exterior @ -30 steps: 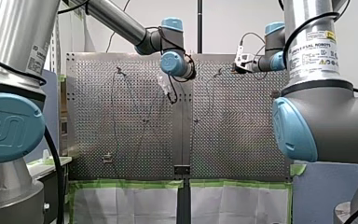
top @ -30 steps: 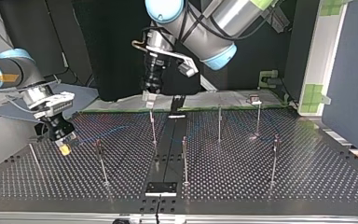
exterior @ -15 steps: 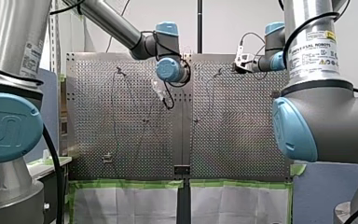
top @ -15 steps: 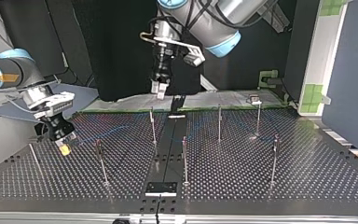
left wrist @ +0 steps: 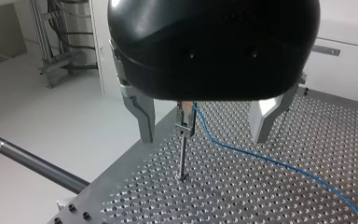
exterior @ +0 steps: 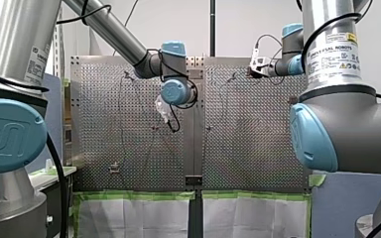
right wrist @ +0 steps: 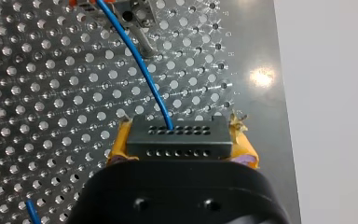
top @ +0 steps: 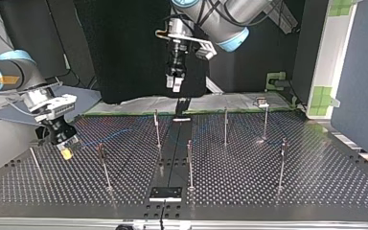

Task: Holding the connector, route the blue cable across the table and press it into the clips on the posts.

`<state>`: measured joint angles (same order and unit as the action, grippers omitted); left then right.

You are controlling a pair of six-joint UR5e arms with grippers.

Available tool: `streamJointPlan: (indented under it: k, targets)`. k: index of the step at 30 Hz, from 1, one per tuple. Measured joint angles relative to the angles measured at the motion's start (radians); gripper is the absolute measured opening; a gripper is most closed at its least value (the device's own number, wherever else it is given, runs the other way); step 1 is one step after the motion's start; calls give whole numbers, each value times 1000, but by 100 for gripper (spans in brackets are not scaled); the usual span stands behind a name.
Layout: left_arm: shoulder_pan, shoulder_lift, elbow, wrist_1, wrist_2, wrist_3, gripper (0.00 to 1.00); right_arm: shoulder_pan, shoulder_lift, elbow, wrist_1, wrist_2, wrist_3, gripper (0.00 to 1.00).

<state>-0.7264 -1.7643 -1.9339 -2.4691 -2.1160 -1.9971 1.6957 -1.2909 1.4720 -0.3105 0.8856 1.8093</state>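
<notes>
Gripping the connector is my right gripper, low over the table at about nine o'clock in the top view. Its yellow pads are closed on the black block's two ends. The blue cable leaves the connector's face and runs ahead of the fingers to an orange clip on a post close by.

My left gripper hangs well above the table near twelve o'clock in the top view, fingers spread wide and holding nothing. Beneath it its wrist camera shows a post whose clip seems to have the cable seated, the line trailing away across the holes.

Risks as I judge them:

- The run from connector to nearest clip looks short. A pull by my right arm away from that post could tighten it and drag the cable out of the clip, or bend the thin post.
- The connector is pinched only at its ends, so a sideways tug from the cable could twist it in the pads.
- My left gripper, coming down to press, could strike the post top or trap the cable beside the clip — its fingers straddle both.
- Loose cable on the table may snag other posts.
</notes>
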Motion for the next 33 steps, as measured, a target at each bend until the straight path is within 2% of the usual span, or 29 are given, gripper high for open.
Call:
streamJointPlan:
  k: [6, 16, 33]
  targets:
    - [2, 1, -52, 51, -11, -3, 100, 0, 0, 0, 0, 0, 0, 0]
    - [8, 1, -136, 136, -8, -42, 100, 0, 0, 0, 0, 0, 0, 0]
    - [26, 1, -276, 268, 3, -40, 100, 0, 0, 0, 0, 0, 0, 0]
